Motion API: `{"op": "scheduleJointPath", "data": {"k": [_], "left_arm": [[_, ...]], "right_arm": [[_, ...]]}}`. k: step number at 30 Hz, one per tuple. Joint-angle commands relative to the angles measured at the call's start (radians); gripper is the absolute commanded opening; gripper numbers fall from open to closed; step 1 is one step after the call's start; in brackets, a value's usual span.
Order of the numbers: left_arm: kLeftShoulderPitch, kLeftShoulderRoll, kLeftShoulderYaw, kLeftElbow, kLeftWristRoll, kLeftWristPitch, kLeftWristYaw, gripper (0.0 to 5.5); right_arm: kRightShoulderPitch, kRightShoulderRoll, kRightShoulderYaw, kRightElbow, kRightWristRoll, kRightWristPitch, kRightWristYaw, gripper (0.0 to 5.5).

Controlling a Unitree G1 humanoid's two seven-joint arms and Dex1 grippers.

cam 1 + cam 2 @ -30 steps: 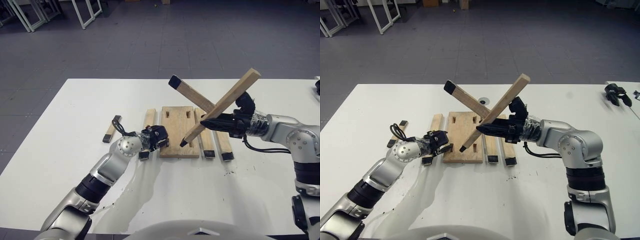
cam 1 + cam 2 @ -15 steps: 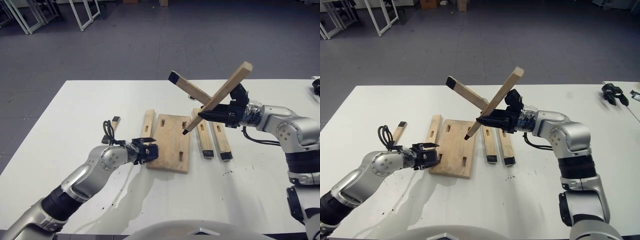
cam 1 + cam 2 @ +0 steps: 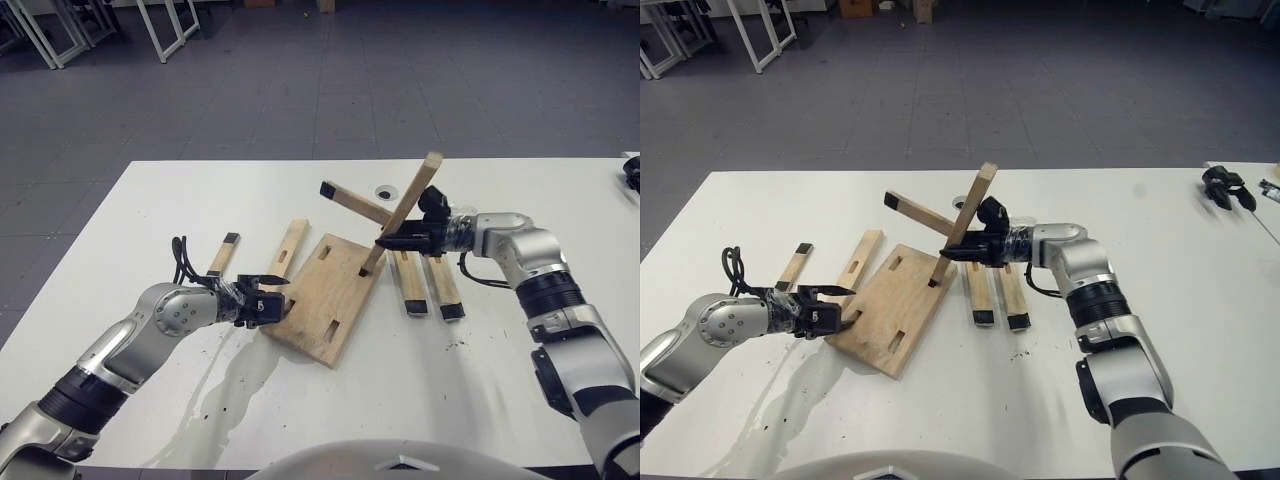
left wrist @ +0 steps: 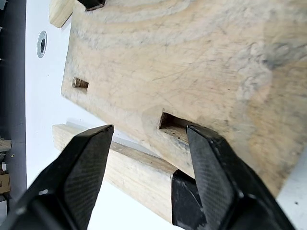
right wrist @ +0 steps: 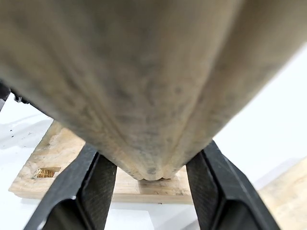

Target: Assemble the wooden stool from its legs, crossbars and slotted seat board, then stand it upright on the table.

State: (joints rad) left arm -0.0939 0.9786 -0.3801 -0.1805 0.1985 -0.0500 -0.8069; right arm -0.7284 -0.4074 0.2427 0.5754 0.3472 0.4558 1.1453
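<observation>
Presently: right claw (image 3: 393,241) clenched on crossed legs (image 3: 404,205), tip angled onto seat board (image 3: 322,297) for slotting; left claw (image 3: 262,304) released at board's edge, probably steadying.

The left arm (image 3: 160,312) and right arm (image 3: 522,246) are rounded silver-grey shells with black joint bands. A black cable (image 3: 181,262) loops by the left wrist, a second cable (image 3: 482,282) by the right. The left claw (image 3: 266,300) and right claw (image 3: 390,241) are black, their tapered fingers (image 4: 79,167) finely woven.
</observation>
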Motion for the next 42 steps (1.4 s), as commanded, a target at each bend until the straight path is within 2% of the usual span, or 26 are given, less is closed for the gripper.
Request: {"op": "scheduleJointPath", "data": {"k": [1,4,11,18,27,28,34,38,40,42], "left_arm": [[0.04,-0.018,-0.034,0.059,0.044,0.028,-0.048,2.83],[0.032,-0.038,-0.028,0.056,0.048,0.035,-0.04,2.83],[0.047,-0.084,-0.014,0.051,0.056,0.047,-0.011,2.83],[0.037,-0.111,0.006,0.076,0.066,0.032,0.008,2.83],[0.025,-0.141,0.013,0.1,0.081,0.025,0.011,2.83],[0.023,-0.143,0.013,0.1,0.083,0.027,0.011,2.83],[0.027,-0.149,0.021,0.099,0.085,0.03,0.015,2.83],[0.044,-0.145,0.033,0.092,0.087,0.028,0.02,2.83],[0.058,-0.149,0.032,0.081,0.086,0.03,0.021,2.83],[0.061,-0.151,0.03,0.076,0.087,0.031,0.016,2.83]], "right_arm": [[-0.069,0.03,0.065,0.189,-0.14,-0.061,-0.015,2.02],[-0.068,0.053,0.132,0.315,-0.243,-0.13,-0.058,2.02],[0.05,0.072,0.244,0.391,-0.368,-0.233,-0.193,2.02],[-0.108,0.041,0.103,0.489,-0.186,-0.117,0.025,2.02],[-0.21,0.056,0.006,0.504,-0.178,-0.135,0.065,2.02],[-0.207,0.058,0.001,0.492,-0.178,-0.14,0.064,2.39],[-0.136,-0.034,0.028,0.356,-0.28,-0.131,0.057,3.33],[-0.221,-0.106,-0.131,0.325,-0.25,-0.097,-0.156,3.33],[-0.321,-0.095,-0.255,0.301,-0.188,-0.102,-0.3,3.33],[-0.42,-0.047,-0.386,0.215,-0.067,-0.103,-0.371,3.33]]}}
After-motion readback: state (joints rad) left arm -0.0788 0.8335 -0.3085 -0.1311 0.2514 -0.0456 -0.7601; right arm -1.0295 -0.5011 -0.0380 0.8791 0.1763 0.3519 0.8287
